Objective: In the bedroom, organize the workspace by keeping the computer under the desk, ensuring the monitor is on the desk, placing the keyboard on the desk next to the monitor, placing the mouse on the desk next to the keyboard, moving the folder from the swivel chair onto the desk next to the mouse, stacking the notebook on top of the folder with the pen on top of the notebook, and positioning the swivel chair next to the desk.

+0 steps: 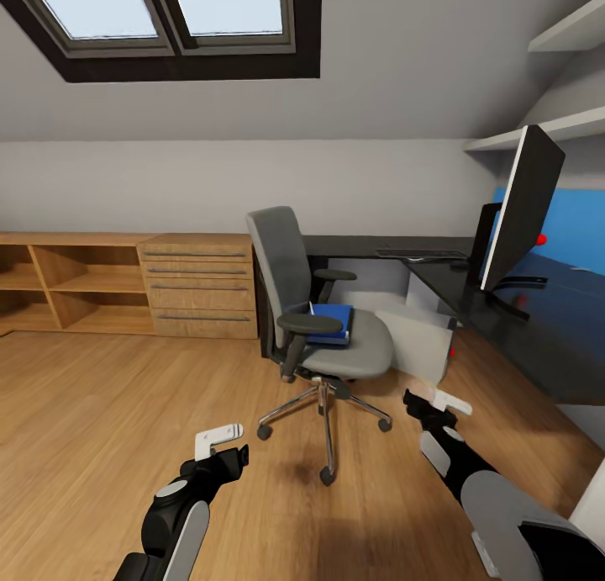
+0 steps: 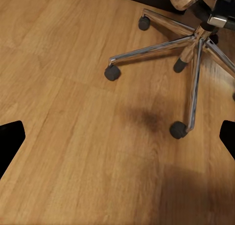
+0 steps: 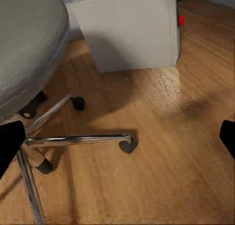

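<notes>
Two robot arms reach out low over the wood floor (image 1: 126, 413), and both carry nothing. The left pincer (image 1: 220, 443) hangs above bare floor, near the chrome legs of the swivel chair (image 1: 323, 329). In the left wrist view its dark fingertips (image 2: 11, 139) sit far apart at the picture's edges, so it is released. The right pincer (image 1: 435, 403) hangs low between the chair base and the computer (image 1: 416, 337). In the right wrist view its fingertips (image 3: 9, 142) are also spread wide, so it is released too.

The swivel chair stands on the floor, out from the surface (image 1: 538, 312), with its tall grey back turned toward the wood cabinet (image 1: 197, 285). A blue folder (image 1: 332, 322) lies on the seat, close to the backrest, between the two black armrests. Something pale lies partly under it, but I cannot tell what it is.

The computer is a light grey box on the floor just beside the chair, tucked under the edge of the black surface. The right wrist view shows it close behind a chair wheel, with a small red spot on its side.

The monitor (image 1: 521, 207) stands upright on the surface on its thin black stand. The keyboard (image 1: 420, 254) lies flat farther back on the surface, near the wall. Two skylight windows (image 1: 181, 9) are set in the sloped ceiling.
</notes>
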Robot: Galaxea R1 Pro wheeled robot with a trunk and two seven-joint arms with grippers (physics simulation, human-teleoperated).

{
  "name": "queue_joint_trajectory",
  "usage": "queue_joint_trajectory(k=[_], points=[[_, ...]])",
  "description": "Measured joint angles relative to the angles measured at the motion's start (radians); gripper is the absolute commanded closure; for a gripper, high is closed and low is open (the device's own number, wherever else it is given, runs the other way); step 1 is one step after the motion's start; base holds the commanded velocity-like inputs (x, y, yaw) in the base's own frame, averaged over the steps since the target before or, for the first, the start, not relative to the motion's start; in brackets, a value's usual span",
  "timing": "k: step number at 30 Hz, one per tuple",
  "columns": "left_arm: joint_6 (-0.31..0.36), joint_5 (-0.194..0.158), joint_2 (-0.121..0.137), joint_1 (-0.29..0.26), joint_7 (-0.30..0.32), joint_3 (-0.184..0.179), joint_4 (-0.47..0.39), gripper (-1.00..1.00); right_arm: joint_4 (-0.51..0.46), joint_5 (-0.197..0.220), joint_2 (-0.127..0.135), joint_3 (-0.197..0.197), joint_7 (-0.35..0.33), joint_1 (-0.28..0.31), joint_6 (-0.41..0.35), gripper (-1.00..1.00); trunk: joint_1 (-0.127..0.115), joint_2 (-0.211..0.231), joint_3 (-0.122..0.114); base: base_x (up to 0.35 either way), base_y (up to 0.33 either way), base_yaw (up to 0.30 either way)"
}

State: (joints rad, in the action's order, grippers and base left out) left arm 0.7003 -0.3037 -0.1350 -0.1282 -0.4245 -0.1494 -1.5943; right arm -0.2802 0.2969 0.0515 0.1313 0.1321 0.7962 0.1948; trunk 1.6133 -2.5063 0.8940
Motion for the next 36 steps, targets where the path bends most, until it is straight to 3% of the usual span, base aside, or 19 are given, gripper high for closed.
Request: queue_joint_trajectory(k=[3, 4, 6, 7, 11, 15, 36], points=[[0.000, 0.000, 0.000, 0.000, 0.000, 0.000, 0.000, -1.00, -0.038, 0.066, 0.011, 0.001, -0.043, 0.001, -0.095, -1.00, 0.000, 0.000, 0.000, 0.000, 0.000, 0.000], [0.000, 0.001, 0.000, 0.000, -0.001, 0.000, 0.000, -1.00, -0.053, 0.105, 0.017, 0.001, -0.060, 0.002, -0.133, -1.00, 0.000, 0.000, 0.000, 0.000, 0.000, 0.000], [0.000, 0.001, 0.000, 0.000, -0.001, 0.000, 0.000, -1.00, -0.064, 0.148, 0.023, 0.001, -0.073, 0.002, -0.163, -1.00, 0.000, 0.000, 0.000, 0.000, 0.000, 0.000], [0.000, 0.001, 0.000, 0.000, -0.001, 0.000, 0.000, -1.00, -0.070, 0.194, 0.029, 0.002, -0.083, 0.002, -0.180, -1.00, 0.000, 0.000, 0.000, 0.000, 0.000, 0.000], [0.000, 0.001, 0.000, 0.000, -0.001, 0.001, 0.000, -1.00, -0.076, 0.300, 0.042, -0.001, -0.100, 0.003, -0.199, -1.00, 0.000, 0.000, 0.000, 0.000, 0.000, 0.000], [-0.001, 0.001, 0.000, 0.000, -0.001, 0.001, 0.000, -1.00, -0.082, 0.363, 0.051, -0.002, -0.109, 0.003, -0.204, -1.00, 0.000, 0.000, 0.000, 0.114, 0.000, 0.000], [-0.003, 0.001, 0.002, 0.000, -0.003, 0.002, 0.000, -1.00, -0.082, 0.372, 0.068, 0.007, -0.109, 0.003, -0.204, -1.00, 0.000, 0.000, 0.000, 0.153, 0.000, 0.000]])
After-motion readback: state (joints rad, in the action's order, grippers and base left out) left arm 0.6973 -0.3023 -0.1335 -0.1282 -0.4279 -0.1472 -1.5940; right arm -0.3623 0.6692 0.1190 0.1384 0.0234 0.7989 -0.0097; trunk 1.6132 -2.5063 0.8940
